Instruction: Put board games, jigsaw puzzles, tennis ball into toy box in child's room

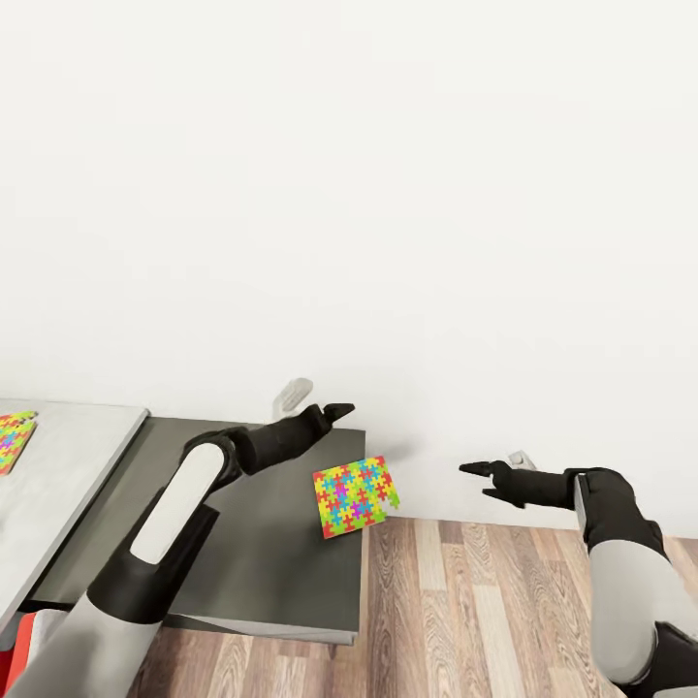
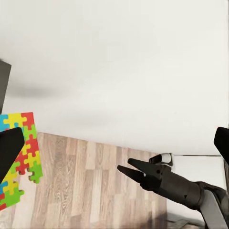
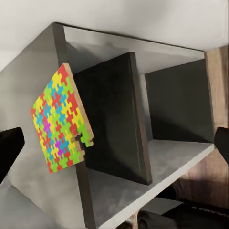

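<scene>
One jigsaw puzzle (image 1: 355,496) is lying at the dark tabletop's (image 1: 262,562) edge, another (image 1: 14,438) on the grey one, both unpacked, while both empty end effectors, left (image 1: 341,411) and right (image 1: 471,469), are looking open.

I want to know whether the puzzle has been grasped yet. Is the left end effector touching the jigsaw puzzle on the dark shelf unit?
Apart. In the head view the left end effector points toward the wall, with bare dark top between it and the jigsaw puzzle.
</scene>
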Tool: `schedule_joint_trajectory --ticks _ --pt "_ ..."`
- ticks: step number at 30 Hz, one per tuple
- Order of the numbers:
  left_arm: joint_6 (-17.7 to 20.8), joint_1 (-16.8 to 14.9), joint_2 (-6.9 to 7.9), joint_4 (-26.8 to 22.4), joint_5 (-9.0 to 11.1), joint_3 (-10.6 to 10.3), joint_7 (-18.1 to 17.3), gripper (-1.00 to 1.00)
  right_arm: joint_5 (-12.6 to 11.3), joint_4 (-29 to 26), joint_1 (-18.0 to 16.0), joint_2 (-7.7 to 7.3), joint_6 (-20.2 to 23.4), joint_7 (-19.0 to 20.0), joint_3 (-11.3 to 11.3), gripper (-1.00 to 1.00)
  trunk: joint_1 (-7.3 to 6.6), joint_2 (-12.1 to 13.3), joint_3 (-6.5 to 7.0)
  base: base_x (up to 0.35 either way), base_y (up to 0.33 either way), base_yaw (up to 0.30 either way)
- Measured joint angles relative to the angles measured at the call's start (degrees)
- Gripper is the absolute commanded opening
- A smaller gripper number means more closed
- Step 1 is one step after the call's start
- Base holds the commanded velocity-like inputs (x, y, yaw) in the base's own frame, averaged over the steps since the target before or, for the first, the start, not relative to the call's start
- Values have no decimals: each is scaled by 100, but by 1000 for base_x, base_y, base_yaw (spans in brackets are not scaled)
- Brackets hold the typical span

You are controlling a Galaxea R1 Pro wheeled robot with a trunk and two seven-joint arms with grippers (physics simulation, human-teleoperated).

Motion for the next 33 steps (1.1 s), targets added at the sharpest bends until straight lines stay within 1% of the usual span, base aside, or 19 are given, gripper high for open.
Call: schedule_joint_trajectory --ticks 1,4,5,8,9,11,12,13,14,16,17,19,20,23,24,28,29,31,33 --pt "4 -1 -1 -1 -3 0 6 100 -2 6 -3 0 1 -8 0 100 0 0 0 0 0 0" --pt "262 -141 -231 -59 39 -31 603 100 -274 477 -262 30 41 -656 -48 100 0 0 0 0 0 0" --pt "266 -143 -233 -59 37 -31 611 100 -277 482 -264 30 40 -662 -49 100 0 0 0 0 0 0" --pt "408 -250 -516 -86 74 -54 1319 100 -813 779 -431 51 56 -1007 -89 100 0 0 0 0 0 0" --pt "410 -251 -519 -87 73 -54 1328 100 -815 782 -432 50 55 -1010 -89 100 0 0 0 0 0 0" --pt "466 -296 -678 -94 87 -62 1799 100 -1174 888 -494 62 65 -1131 -98 100 0 0 0 0 0 0" --pt "485 -316 -747 -100 93 -65 2017 100 -1323 925 -517 70 69 -1156 -99 100 0 0 0 0 0 0" --pt "486 -317 -749 -100 93 -65 2026 100 -1324 927 -518 70 68 -1157 -99 100 0 0 0 0 0 0" --pt "498 -336 -806 -104 98 -68 2211 100 -1443 950 -535 85 72 -1142 -98 100 0 0 0 0 0 0" --pt "510 -372 -892 -111 109 -71 2495 100 -1614 985 -562 126 69 -976 -86 100 0 0 0 0 0 0" --pt "510 -372 -893 -111 108 -71 2500 100 -1610 986 -563 126 67 -973 -85 100 0 0 0 0 0 0" --pt "508 -397 -949 -115 114 -72 2677 100 -1719 1007 -577 149 58 -672 -1 100 0 0 0 0 0 0" --pt "508 -397 -949 -115 114 -72 2680 100 -1715 1008 -577 149 55 -666 1 100 0 0 0 0 0 0" --pt "499 -412 -988 -118 167 -36 2809 100 -1808 1021 -575 152 48 -145 365 100 0 0 0 0 0 0" --pt "499 -412 -988 -118 168 -35 2810 100 -1806 1022 -575 152 45 -139 370 100 0 0 0 0 0 0" --pt "491 -412 -990 -120 411 65 2791 100 -1896 1031 -564 161 38 407 1070 100 0 0 -3 0 0 0" --pt "491 -412 -990 -121 413 67 2791 100 -1895 1031 -564 160 36 411 1075 100 0 0 -5 0 0 0" --pt "491 -399 -984 -121 522 120 2716 100 -1927 1044 -561 162 38 569 1310 100 0 0 -11 0 0 0" --pt "488 -384 -973 -121 593 161 2597 100 -1948 1060 -562 159 43 675 1463 100 0 0 -22 0 0 0"
